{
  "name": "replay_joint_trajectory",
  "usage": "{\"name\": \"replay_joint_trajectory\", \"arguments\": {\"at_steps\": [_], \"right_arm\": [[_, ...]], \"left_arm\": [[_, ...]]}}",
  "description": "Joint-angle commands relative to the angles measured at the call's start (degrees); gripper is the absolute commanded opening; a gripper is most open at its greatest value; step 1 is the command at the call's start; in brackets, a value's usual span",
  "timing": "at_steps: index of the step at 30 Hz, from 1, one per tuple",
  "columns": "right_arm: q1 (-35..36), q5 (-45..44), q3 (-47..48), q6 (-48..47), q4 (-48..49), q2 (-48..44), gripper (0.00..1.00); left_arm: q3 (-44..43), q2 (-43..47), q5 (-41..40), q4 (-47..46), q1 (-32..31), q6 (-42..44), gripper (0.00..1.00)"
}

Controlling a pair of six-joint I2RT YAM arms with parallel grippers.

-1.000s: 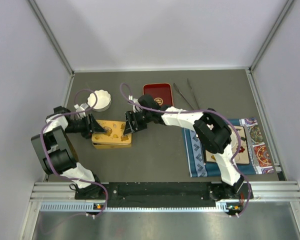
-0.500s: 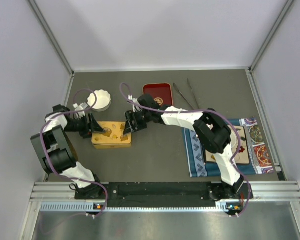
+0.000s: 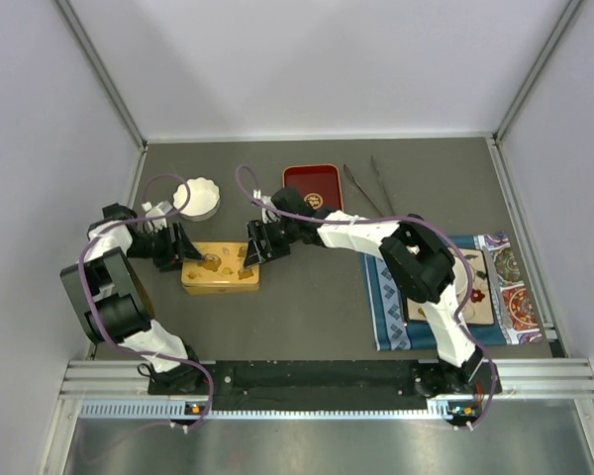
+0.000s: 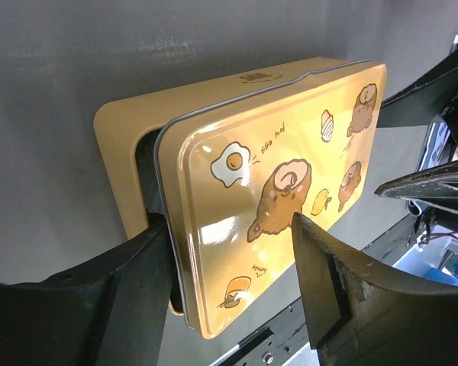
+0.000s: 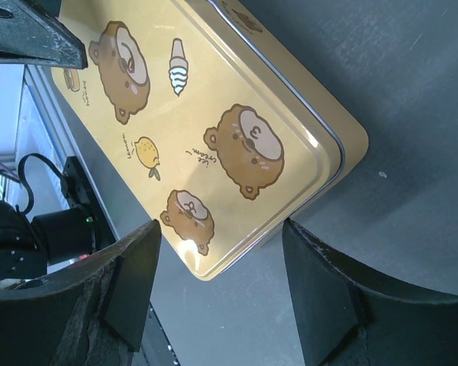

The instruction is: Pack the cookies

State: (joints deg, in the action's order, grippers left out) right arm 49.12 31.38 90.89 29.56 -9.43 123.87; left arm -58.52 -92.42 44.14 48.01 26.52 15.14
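No cookies show in any view. A yellow tin (image 3: 221,267) printed with bears lies on the grey table, and its lid (image 4: 275,191) is raised off the base at the left end. My left gripper (image 3: 181,252) is at the tin's left end. Its fingers stand open astride one lid corner (image 4: 227,229), with the left finger close against the lid's edge. My right gripper (image 3: 249,252) is at the tin's right end and is open too. The tin's corner lies between its fingers (image 5: 220,229), and neither finger touches it.
A stack of white fluted paper cups (image 3: 198,198) stands behind the left gripper. A red tray (image 3: 312,185) and metal tongs (image 3: 368,188) lie at the back. A blue cloth (image 3: 388,307) and patterned mats (image 3: 510,282) lie at the right.
The left gripper's jaws have widened and it has drawn slightly left from the tin. The tin's lid is still tilted up at its left end. The right arm has hardly moved.
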Motion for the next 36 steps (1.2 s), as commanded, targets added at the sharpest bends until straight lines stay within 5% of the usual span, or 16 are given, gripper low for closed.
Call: {"name": "replay_joint_trajectory", "arguments": {"at_steps": [1, 36], "right_arm": [[0.62, 0.62, 2.62, -0.91, 1.61, 0.58, 0.65], [0.89, 0.70, 3.42, -0.82, 1.08, 0.93, 0.64]], "left_arm": [[-2.12, 0.40, -0.90, -0.99, 0.28, 1.21, 0.66], [-3.62, 4.35, -5.82, 1.30, 1.78, 4.37, 0.66]]}}
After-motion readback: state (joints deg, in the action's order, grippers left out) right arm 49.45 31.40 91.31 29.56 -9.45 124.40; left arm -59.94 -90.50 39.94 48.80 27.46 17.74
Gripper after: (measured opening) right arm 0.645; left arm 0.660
